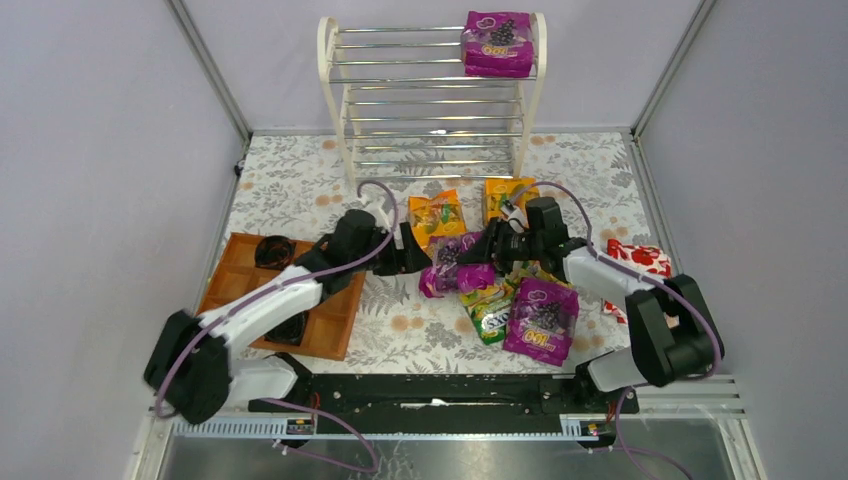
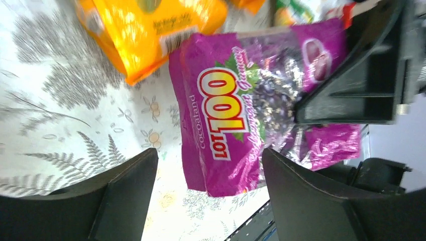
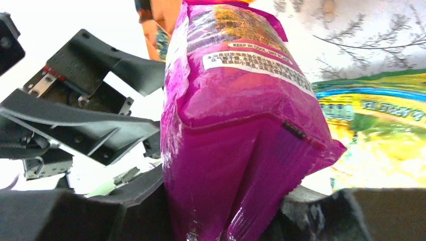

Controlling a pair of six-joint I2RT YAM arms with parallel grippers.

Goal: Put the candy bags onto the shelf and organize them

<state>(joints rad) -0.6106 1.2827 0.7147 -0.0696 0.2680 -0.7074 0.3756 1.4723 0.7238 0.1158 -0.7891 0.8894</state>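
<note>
Right wrist view: the right gripper [image 3: 226,221] pinches the purple bag [image 3: 241,125] by one end at frame centre, and the left gripper [image 2: 208,163] stands open just to the left of it. Held so narrowly, the glossy bag could slip or swing before reaching the shelf [image 1: 335,90] at top centre.
</note>
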